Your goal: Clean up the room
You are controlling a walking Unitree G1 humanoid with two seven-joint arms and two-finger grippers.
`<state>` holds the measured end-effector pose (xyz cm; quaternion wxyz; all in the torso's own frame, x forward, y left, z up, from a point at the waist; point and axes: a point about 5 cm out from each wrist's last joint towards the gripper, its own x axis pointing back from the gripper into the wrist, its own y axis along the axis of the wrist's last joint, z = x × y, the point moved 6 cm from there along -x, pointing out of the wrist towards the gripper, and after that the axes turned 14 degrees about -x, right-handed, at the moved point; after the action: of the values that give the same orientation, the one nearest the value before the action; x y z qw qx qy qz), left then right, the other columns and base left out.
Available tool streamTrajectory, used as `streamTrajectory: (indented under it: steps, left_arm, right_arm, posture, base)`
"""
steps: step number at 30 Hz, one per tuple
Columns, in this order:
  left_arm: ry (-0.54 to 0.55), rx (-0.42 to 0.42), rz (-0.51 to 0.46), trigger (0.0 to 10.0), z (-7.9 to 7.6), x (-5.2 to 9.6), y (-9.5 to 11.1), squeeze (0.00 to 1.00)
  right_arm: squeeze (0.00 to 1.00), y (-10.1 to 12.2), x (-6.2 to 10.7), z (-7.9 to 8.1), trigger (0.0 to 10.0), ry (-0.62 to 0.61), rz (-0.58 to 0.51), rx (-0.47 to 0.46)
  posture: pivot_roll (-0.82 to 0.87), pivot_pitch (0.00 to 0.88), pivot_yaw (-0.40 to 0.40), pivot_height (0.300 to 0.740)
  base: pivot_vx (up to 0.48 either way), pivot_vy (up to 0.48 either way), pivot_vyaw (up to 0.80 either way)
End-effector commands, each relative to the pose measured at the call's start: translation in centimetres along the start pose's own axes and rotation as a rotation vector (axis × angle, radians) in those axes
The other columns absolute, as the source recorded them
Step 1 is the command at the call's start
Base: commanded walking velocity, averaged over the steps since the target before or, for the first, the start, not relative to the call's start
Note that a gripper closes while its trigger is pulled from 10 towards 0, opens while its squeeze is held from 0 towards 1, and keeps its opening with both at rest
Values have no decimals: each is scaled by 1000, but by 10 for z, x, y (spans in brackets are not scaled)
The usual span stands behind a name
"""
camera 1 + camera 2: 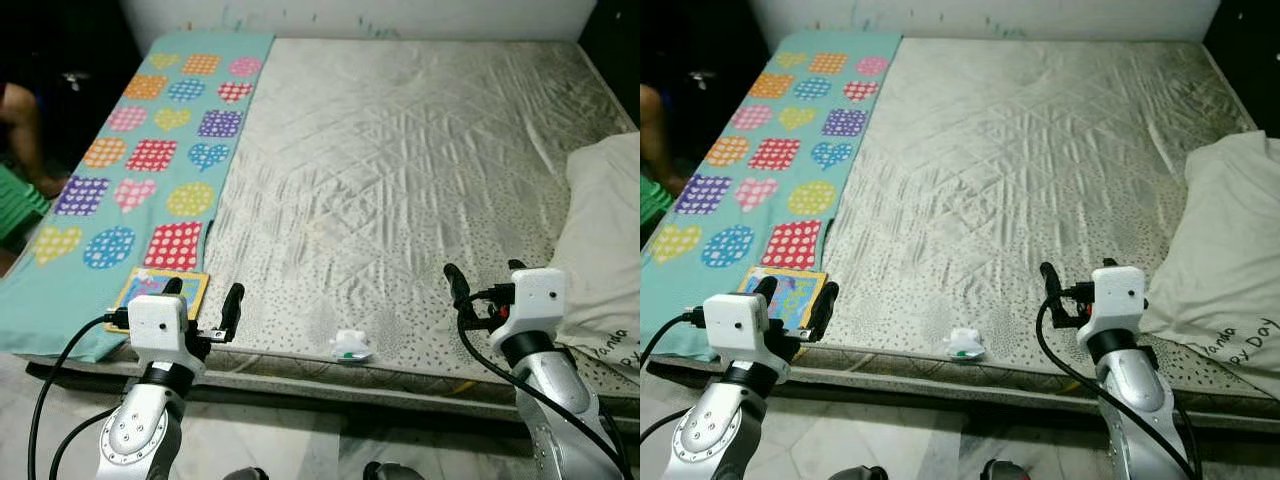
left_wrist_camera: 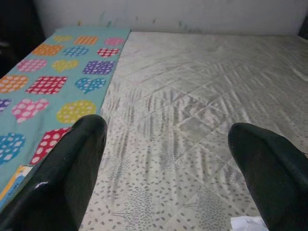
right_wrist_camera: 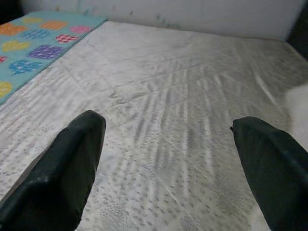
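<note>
Left claw (image 1: 203,297): fingers apart, empty, arm raised level at the bed's near edge, just beside the picture book (image 1: 160,291). The book lies flat on the patterned mat (image 1: 150,160), at its near end. It is probably light and stiff; grip it by a free edge. The crumpled white wrapper (image 1: 350,345) lies on the mattress (image 1: 400,160) at the near edge, between both claws. It is likely very light, soft and crushable; pinch its bulk. Right claw (image 1: 482,275): fingers apart, empty, arm raised level, near the pillow (image 1: 605,230).
</note>
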<state>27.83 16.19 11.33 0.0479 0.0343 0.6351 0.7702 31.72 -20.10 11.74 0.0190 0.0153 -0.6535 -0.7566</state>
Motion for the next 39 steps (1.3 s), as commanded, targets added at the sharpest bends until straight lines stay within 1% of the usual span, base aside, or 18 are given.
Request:
streamTrajectory:
  steps: [1, 4, 7, 12, 20, 34, 39]
  left_arm:
    - [-18, -7, 14, 10000, -1, 1, -4, 0]
    - [-19, -12, 10, 10000, -2, 1, -3, 0]
    - [-18, -12, 11, 10000, -2, 1, -3, 0]
    - [-2, -20, 26, 10000, 0, 1, -6, 0]
    - [-14, -21, 20, 10000, -2, 2, -5, 0]
    - [-27, -9, 21, 10000, -5, 3, -5, 0]
    - [-24, -13, 28, 10000, -4, 3, -6, 0]
  right_arm:
    - [0, -5, 3, -4, 10000, -13, 22, 4]
    - [0, -6, 3, -3, 10000, -11, 21, 4]
    - [0, -5, 3, -2, 10000, -10, 20, 4]
    - [0, -6, 3, -2, 10000, -9, 23, 7]
    - [0, -6, 3, -1, 10000, -7, 24, 9]
    - [0, -9, 4, 0, 10000, -5, 31, 14]
    - [0, -8, 3, 1, 10000, -4, 30, 15]
  posture:
    - [-146, 156, 49, 740]
    - [-146, 156, 49, 740]
    - [-146, 158, 50, 740]
    - [-145, 161, 48, 740]
    - [-144, 164, 48, 740]
    - [-144, 169, 49, 740]
    - [-144, 171, 48, 740]
  base:
    - [0, 0, -800]
    - [271, 0, -725]
    - [282, 0, 0]
    - [0, 0, 0]
    - [0, 0, 0]
    - [280, 0, 0]
    - [0, 0, 0]
